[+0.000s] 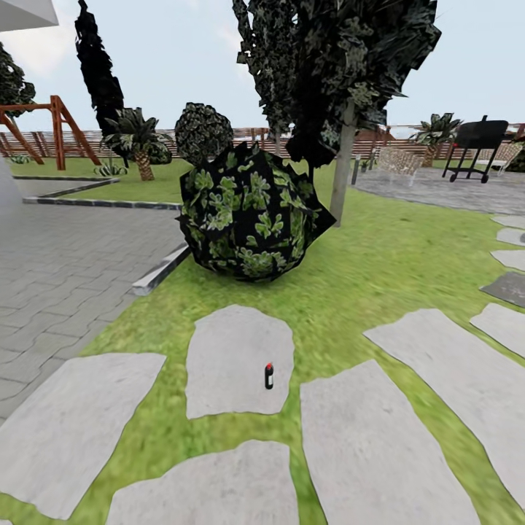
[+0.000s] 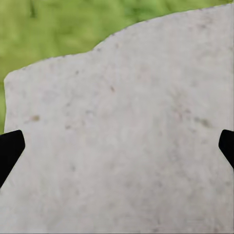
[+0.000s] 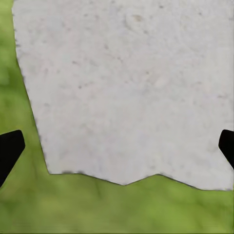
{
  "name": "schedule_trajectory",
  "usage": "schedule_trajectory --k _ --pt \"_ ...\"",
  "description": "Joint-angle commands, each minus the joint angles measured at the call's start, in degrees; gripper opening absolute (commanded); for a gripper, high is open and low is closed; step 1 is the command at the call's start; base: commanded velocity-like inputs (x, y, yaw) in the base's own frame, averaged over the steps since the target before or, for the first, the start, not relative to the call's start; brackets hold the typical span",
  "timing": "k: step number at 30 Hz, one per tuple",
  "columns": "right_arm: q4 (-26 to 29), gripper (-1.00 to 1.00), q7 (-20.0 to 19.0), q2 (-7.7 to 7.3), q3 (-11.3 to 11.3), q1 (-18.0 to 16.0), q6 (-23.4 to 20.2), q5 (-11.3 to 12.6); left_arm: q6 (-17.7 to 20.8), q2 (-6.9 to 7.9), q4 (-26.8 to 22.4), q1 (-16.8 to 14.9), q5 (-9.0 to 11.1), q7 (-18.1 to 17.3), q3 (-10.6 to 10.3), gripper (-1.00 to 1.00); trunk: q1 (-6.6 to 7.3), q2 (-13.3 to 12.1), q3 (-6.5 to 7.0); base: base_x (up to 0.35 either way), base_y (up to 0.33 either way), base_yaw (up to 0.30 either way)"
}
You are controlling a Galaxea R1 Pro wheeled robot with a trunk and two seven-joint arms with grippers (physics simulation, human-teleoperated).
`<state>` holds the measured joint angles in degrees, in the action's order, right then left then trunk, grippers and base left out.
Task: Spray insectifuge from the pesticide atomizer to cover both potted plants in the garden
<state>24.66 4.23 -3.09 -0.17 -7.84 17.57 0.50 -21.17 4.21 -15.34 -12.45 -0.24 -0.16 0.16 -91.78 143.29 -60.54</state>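
Note:
A small dark bottle with a red top (image 1: 268,376) stands upright on a grey stepping slab (image 1: 233,350) in the lawn; it is too small to tell whether it is the pesticide atomizer. The potted plants are out of view. My left gripper (image 2: 117,148) is open, its dark fingertips (image 2: 9,151) at the picture's edges, with a pale stone slab (image 2: 126,136) and grass below it. My right gripper (image 3: 117,148) is open too, over another slab (image 3: 126,87) edged by grass. Nothing lies between either pair of fingers.
A big round dark-leaved bush (image 1: 251,215) stands ahead on the grass beside a thin tree trunk (image 1: 341,171). Grey paving (image 1: 65,262) with a kerb lies left. Far off are a slatted wooden fence (image 1: 87,138), a swing frame (image 1: 51,124), a black grill (image 1: 477,146) and a patio (image 1: 437,189).

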Motion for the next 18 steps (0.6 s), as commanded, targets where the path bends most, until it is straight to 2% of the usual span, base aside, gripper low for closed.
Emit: schedule_trajectory --k 1,12,18 --pt "0.0 1.0 0.1 0.0 0.0 0.0 0.2 0.0 -0.2 0.0 0.0 0.0 0.0 0.0 0.0 1.0 -0.02 0.0 -0.05 0.34 0.0 -0.001" --pt "0.0 1.0 0.0 0.01 0.0 0.0 0.2 0.1 -0.2 0.0 0.0 0.0 0.0 0.0 0.0 1.0 -0.02 0.0 -0.05 0.34 0.0 -0.006" --pt "0.0 1.0 0.0 0.02 0.0 0.0 0.2 0.1 -0.2 0.0 0.0 0.0 0.0 0.0 0.0 1.0 -0.02 0.0 -0.05 0.322 0.0 -0.221"
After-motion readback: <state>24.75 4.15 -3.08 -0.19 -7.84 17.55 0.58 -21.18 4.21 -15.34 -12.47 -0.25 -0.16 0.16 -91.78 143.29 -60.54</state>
